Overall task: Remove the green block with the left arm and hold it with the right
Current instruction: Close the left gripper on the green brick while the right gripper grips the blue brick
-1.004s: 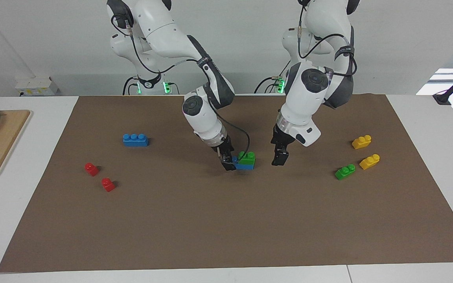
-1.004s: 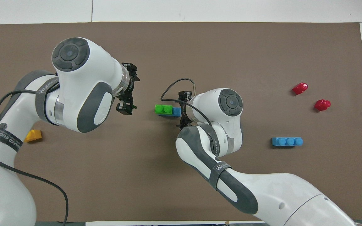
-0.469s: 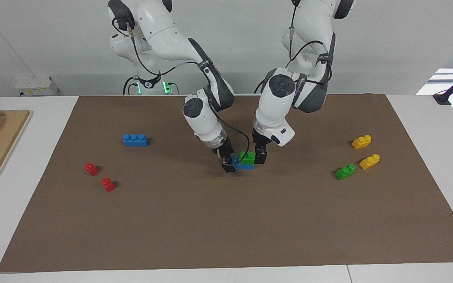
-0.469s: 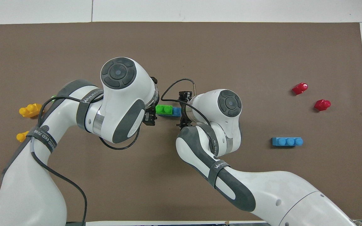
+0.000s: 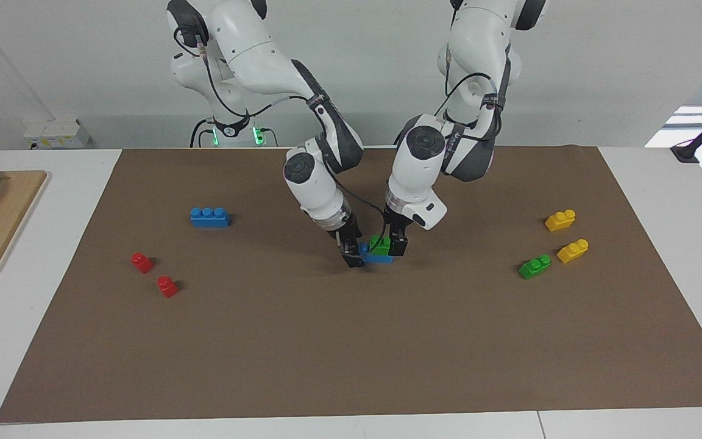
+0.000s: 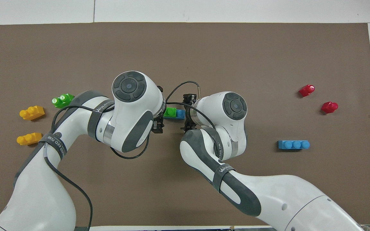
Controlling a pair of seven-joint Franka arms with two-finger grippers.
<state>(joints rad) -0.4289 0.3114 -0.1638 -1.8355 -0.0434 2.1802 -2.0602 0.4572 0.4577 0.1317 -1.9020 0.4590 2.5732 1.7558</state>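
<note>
While the green block (image 5: 381, 245) sat stacked on a blue brick (image 5: 375, 257) with the right gripper (image 5: 353, 255) open at its end, the left gripper (image 5: 397, 244) was set at the block's other end, jaw state not discernible.

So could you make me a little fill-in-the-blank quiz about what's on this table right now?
1. The green block at the middle sits on a ____ brick.
2. The loose red pieces number ____.
3. The left gripper is at the ____ block.
4. The right gripper is at the ____ brick's end.

Missing words: blue; two; green; blue
</note>
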